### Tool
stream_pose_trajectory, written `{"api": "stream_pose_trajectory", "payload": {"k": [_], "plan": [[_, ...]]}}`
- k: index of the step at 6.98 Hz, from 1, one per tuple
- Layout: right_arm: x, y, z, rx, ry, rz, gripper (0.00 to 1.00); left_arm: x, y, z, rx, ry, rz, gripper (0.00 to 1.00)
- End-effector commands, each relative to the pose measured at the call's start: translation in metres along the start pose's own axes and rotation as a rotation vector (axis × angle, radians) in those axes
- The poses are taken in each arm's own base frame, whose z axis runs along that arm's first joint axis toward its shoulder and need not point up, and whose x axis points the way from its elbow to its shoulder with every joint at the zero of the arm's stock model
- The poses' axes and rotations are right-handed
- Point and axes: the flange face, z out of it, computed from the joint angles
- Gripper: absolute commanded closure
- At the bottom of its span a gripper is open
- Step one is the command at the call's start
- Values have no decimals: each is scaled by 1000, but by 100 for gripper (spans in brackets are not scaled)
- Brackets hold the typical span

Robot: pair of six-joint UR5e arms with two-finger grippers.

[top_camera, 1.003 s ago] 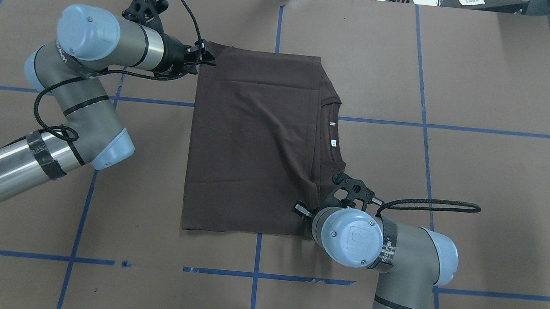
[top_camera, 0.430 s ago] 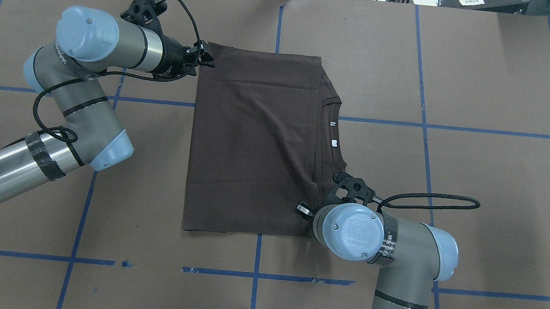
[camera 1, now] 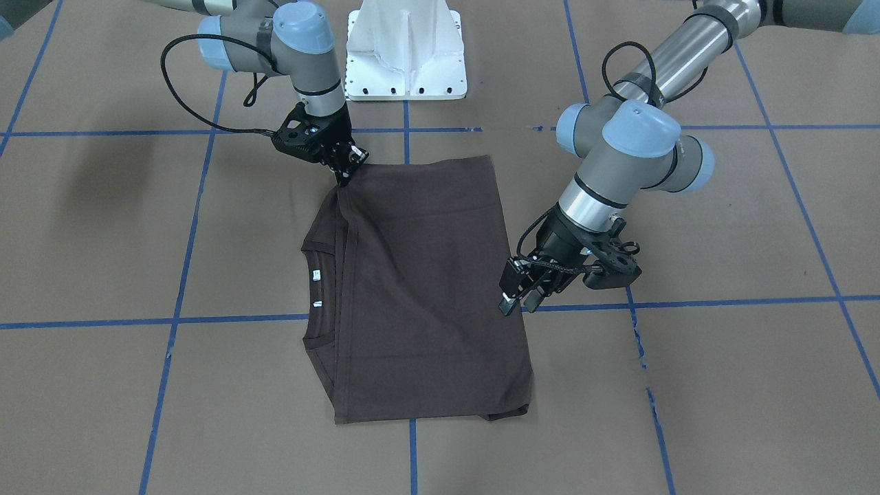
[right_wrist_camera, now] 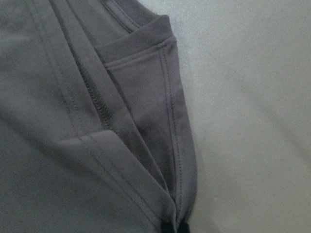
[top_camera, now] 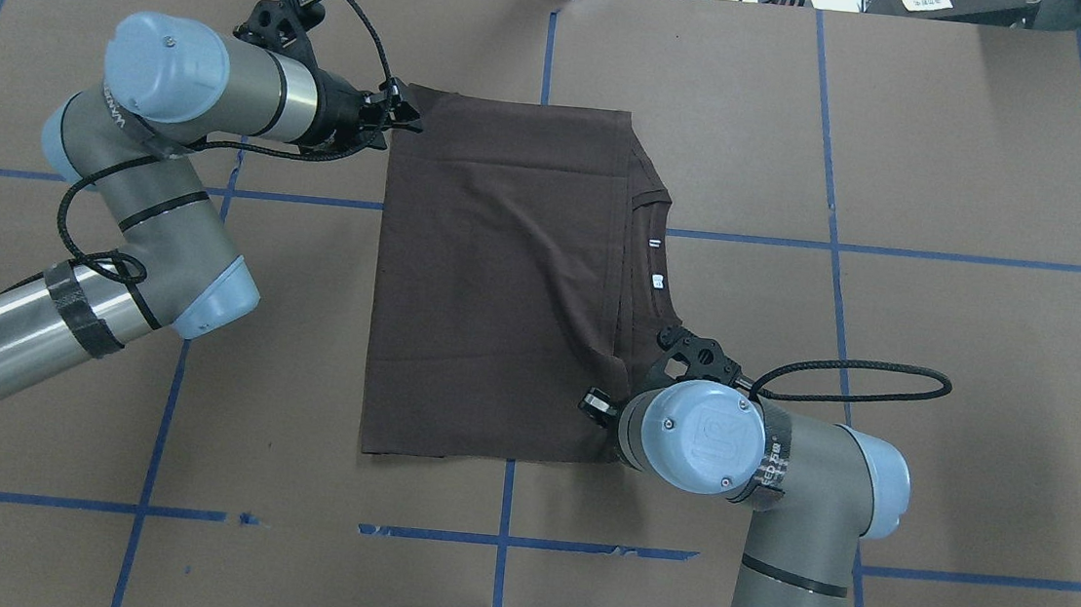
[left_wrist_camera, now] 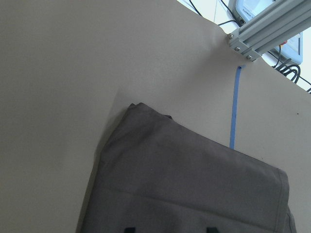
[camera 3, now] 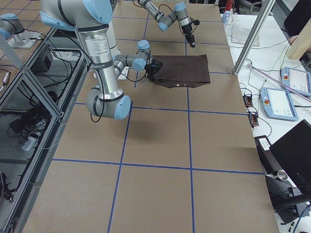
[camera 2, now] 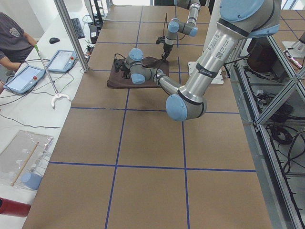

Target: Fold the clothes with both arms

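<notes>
Right gripper (camera 1: 342, 180) pinches T-shirt (camera 1: 426, 289) corner — hidden overhead.

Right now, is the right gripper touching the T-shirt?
Touching. In the right wrist view the T-shirt fabric runs, pinched, into the right gripper at the bottom edge; the front-facing view shows its tips on the shirt's corner.

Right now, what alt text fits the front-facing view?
A folded brown T-shirt lies on a taped table. The right gripper pinches its corner near the pedestal; the left gripper hangs open at the opposite edge.
</notes>
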Motion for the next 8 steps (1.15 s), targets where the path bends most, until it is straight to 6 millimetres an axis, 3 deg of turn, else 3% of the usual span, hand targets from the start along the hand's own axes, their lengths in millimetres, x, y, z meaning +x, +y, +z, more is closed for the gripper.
{"api": "stream_pose_trajectory", "payload": {"k": [1, 3, 4, 5, 6, 8], "plan": [[-2, 0, -15, -12, -3, 3, 100, -12, 39, -21, -47, 23, -47, 42], [1, -1, -30, -18, -22, 3, 100, -8, 110, -34, -119, 50, -164, 42], [0, -1, -38, -25, -34, 4, 100, -33, 190, -48, -147, 33, -177, 42], [0, 0, -39, -27, -36, 3, 100, -39, 229, -61, -136, -42, -168, 42], [0, 0, -41, -31, -38, 3, 100, -63, 241, -68, -137, -103, -189, 42], [0, 0, -41, -33, -39, 3, 100, -84, 261, -63, -124, -157, -180, 42]]}}
